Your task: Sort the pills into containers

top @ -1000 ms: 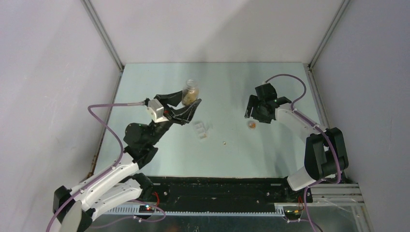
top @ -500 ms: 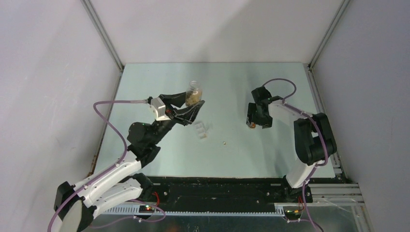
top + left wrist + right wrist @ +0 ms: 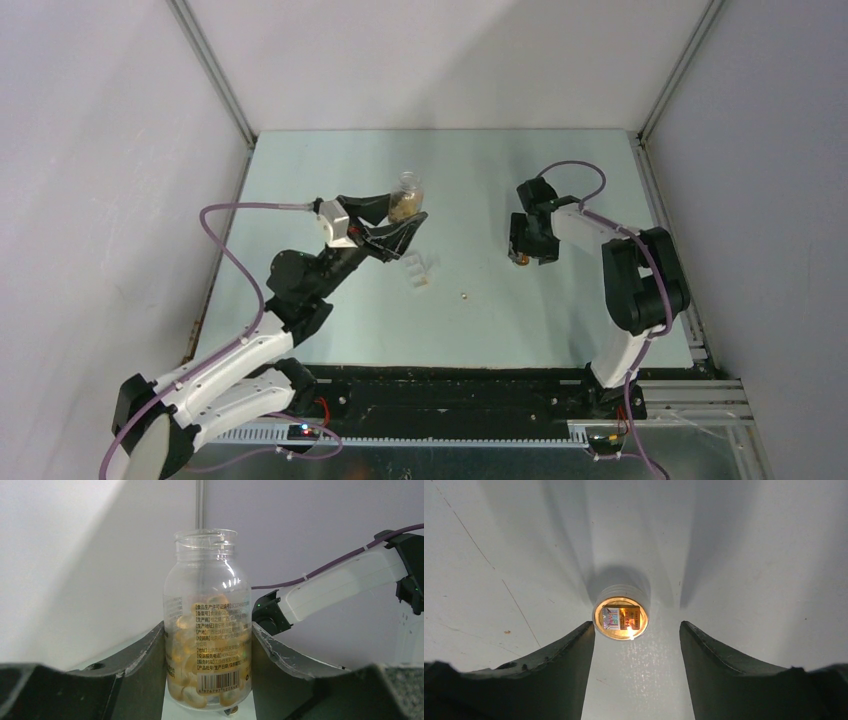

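— Table from above: what is seen on it?

— A small white pill box is seen near the middle, with a tan speck at its near end. Whether that speck lies inside a compartment cannot be told. One loose pill lies on the bare surface, near the box on its right and apart from it.

— And the arms?

— The left gripper is placed near the box, on its far side, and is clamped on a clear bottle. The bottle is well clear of the surface. The right gripper is lowered well off to the right, over a small round cap.

— What is shown by the left wrist camera?

— The bottle is gripped low on its body, with both fingers pressed against its sides. Its mouth is uppermost and uncapped. Orange-tan pellets fill the lower part, behind a printed label with a barcode. The right arm is seen in the background.

— And by the right wrist camera?

— The cap is seen lying flat on the table, its gold-lit face toward the camera, just ahead of the fingertips. The jaws are held apart, wider than the cap. One finger is just beside the rim, and whether it touches cannot be told. The cap is not clamped.
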Controlling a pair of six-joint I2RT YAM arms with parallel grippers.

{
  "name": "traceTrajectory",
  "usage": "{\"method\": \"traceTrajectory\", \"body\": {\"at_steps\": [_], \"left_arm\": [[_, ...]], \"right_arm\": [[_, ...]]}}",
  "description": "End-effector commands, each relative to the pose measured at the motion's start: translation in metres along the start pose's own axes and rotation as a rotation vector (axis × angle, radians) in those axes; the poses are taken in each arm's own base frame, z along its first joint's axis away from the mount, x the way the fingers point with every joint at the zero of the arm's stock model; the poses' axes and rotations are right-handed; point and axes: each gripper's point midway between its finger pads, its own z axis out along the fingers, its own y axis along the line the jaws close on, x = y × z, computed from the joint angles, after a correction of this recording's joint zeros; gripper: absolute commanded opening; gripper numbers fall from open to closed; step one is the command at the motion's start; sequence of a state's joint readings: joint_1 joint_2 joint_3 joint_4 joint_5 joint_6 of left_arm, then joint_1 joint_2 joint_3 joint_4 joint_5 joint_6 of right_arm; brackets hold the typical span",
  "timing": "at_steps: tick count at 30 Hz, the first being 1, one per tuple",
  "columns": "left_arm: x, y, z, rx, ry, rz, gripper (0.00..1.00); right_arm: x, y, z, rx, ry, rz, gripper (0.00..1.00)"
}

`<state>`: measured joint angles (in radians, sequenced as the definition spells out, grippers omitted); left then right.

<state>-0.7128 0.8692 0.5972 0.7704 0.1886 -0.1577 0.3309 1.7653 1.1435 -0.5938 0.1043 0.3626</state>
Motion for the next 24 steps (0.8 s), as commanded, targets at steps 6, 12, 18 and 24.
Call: {"method": "traceTrajectory", "body": {"at_steps": [6,12,18,24], "left_arm": [[-0.011,-0.002,0.005,0.014,-0.023,-0.010,0.09],[-0.005,-0.001,0.004,0.007,-0.006,-0.011,0.09],[0.001,0.001,0.004,-0.001,0.013,-0.010,0.09],[0.010,0.004,0.004,-0.011,0.049,-0.007,0.09]], "right_arm": [[-0.015,0.013,0.004,-0.009,-0.026,-0.045,0.62],[-0.015,0.012,0.008,0.006,-0.022,-0.052,0.55],[-0.018,0.014,0.008,0.000,-0.030,-0.056,0.43],[-0.023,0.017,0.002,-0.043,-0.035,-0.051,0.33]]}}
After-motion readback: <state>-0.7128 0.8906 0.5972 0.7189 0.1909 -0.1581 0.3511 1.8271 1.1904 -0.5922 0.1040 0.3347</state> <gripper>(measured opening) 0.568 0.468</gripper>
